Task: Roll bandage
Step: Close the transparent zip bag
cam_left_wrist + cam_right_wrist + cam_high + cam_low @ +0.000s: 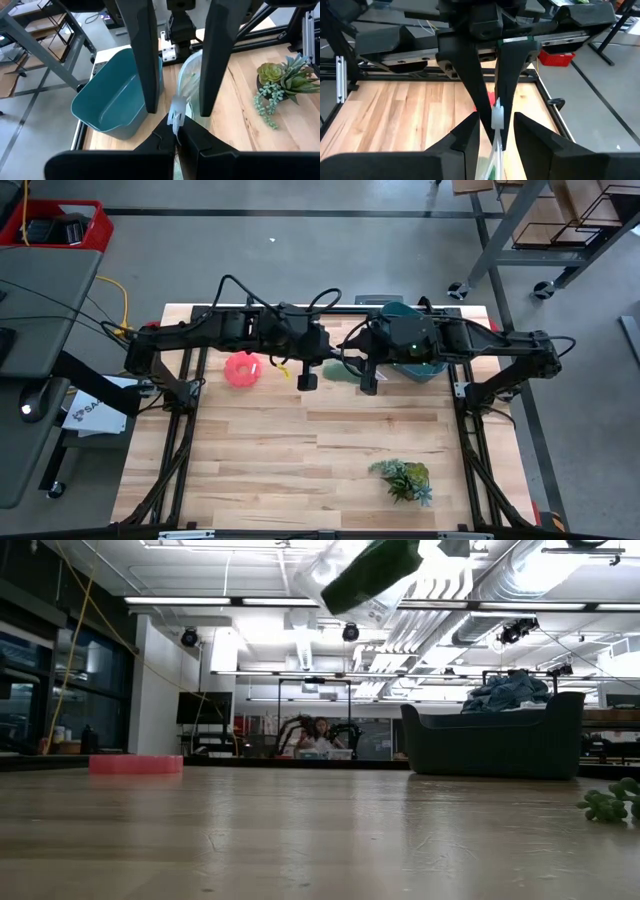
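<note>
**The left gripper holds a bagged green bandage high over the table**

The bandage point(372, 575), a dark green form inside a clear plastic bag point(330, 570), hangs well above the wooden table point(300, 470), near its far edge. The left gripper point(172, 131) is pinched closed on the bag's edge; the right gripper point(496, 122) has its fingers still apart around the same edge (likely to pull the bag open). A teal tub point(415, 367) sits beneath; pink ring point(242, 369) and plant sprig point(403, 479) lie well apart, leaving bare boards between.
</note>
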